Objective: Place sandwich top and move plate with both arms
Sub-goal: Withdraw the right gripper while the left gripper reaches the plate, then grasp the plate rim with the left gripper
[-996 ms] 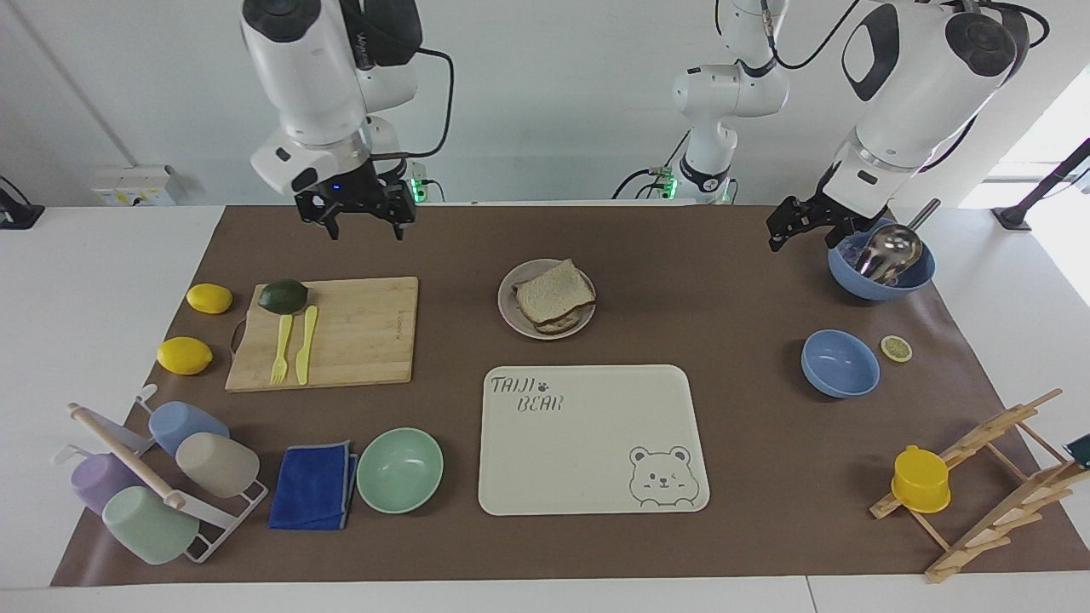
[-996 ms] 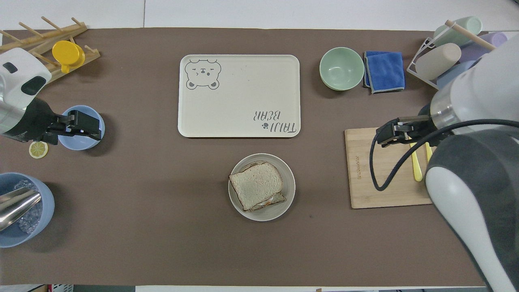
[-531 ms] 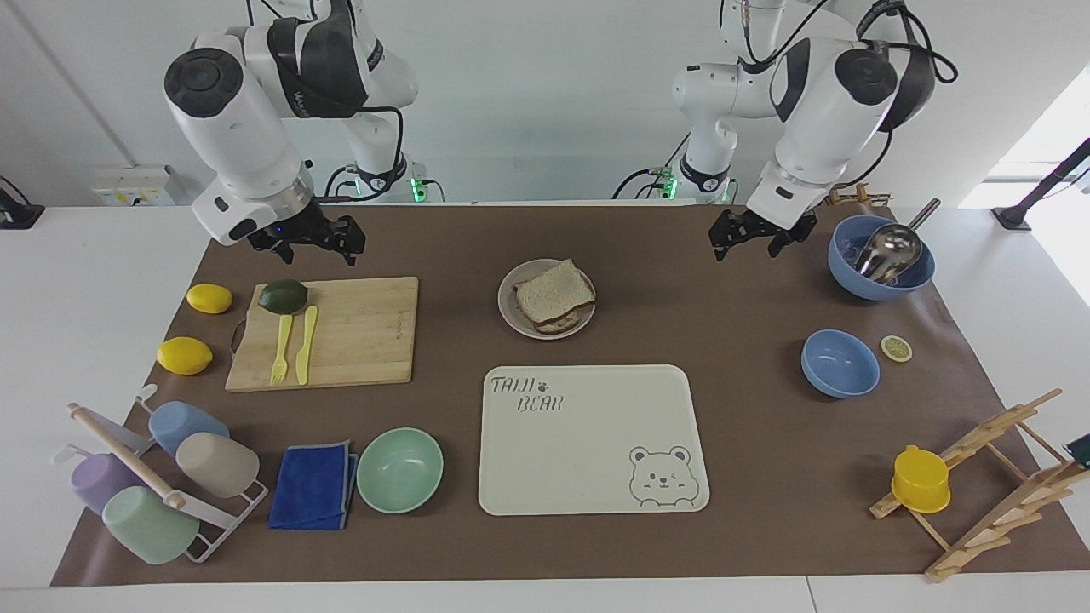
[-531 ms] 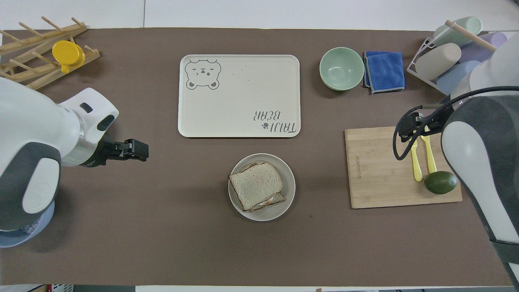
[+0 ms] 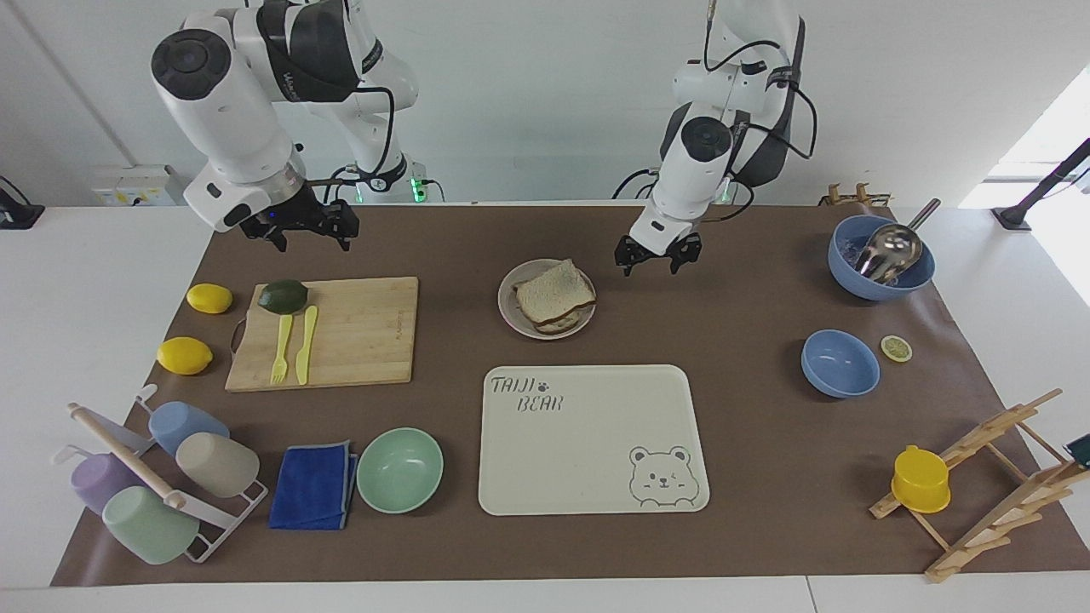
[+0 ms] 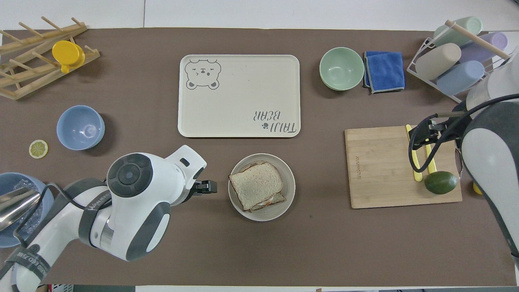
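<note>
Sandwich top [image 5: 554, 290] sits on the stack on the plate [image 5: 514, 317], crust edges a bit skewed from the slice under it; plate is on the brown mat, nearer to me than the bear tray [image 5: 588, 443]. My left gripper [image 5: 656, 256] hangs just beside the plate toward my left arm's end, fingers spread, holding nothing. My right gripper [image 5: 300, 232] is up over the mat near the cutting board [image 5: 358, 332], by the avocado [image 5: 283, 295], fingers apart too, empty.

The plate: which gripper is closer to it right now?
Left. The open left gripper hangs just beside the plate, at the left arm's end. The open right gripper is over by the cutting board.
</note>
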Robot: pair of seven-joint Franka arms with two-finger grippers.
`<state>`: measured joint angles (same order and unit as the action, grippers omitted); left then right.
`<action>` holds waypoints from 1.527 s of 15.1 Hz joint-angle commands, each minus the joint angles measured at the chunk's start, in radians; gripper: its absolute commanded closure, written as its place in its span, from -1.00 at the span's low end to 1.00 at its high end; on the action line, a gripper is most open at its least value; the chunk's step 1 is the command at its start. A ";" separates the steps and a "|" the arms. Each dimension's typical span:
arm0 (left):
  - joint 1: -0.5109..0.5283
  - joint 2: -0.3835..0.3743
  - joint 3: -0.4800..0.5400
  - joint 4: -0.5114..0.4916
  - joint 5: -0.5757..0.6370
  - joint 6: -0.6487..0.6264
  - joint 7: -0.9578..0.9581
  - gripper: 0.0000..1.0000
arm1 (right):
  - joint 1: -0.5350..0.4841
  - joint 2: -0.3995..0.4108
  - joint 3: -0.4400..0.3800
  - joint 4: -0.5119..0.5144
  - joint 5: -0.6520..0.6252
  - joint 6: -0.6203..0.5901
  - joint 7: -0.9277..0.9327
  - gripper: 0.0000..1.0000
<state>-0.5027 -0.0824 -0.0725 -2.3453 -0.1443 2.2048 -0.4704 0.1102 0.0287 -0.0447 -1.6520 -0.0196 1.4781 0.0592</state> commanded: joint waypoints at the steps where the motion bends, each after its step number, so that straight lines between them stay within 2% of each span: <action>1: -0.051 0.021 0.016 -0.034 -0.092 0.090 -0.004 -1.00 | -0.030 -0.020 0.017 0.021 -0.006 -0.013 -0.047 -1.00; 5: -0.082 0.023 0.016 -0.034 -0.150 0.110 -0.005 -1.00 | -0.040 -0.026 0.014 -0.005 0.001 0.045 -0.044 -1.00; 7: -0.083 0.017 0.016 -0.051 -0.156 0.110 -0.007 -0.99 | -0.076 -0.024 0.022 -0.002 -0.002 0.041 -0.053 -1.00; 9: -0.085 0.029 0.016 -0.055 -0.156 0.112 -0.004 -0.90 | -0.110 -0.024 0.046 -0.003 0.000 0.036 -0.056 -1.00; 12: -0.102 0.076 0.016 -0.054 -0.191 0.156 -0.004 -0.80 | -0.110 -0.021 0.046 0.000 -0.005 0.025 -0.058 -1.00; 16: -0.103 0.099 0.014 -0.049 -0.205 0.177 0.003 -0.64 | -0.109 -0.024 0.045 0.001 -0.005 0.022 -0.061 -1.00; 23: -0.119 0.130 0.016 -0.031 -0.247 0.207 0.027 -0.55 | -0.107 -0.029 0.043 0.004 0.004 0.010 -0.061 -1.00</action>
<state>-0.6032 0.0370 -0.0721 -2.3849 -0.3583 2.3904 -0.4680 0.0197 0.0144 -0.0133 -1.6392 -0.0195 1.4930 0.0234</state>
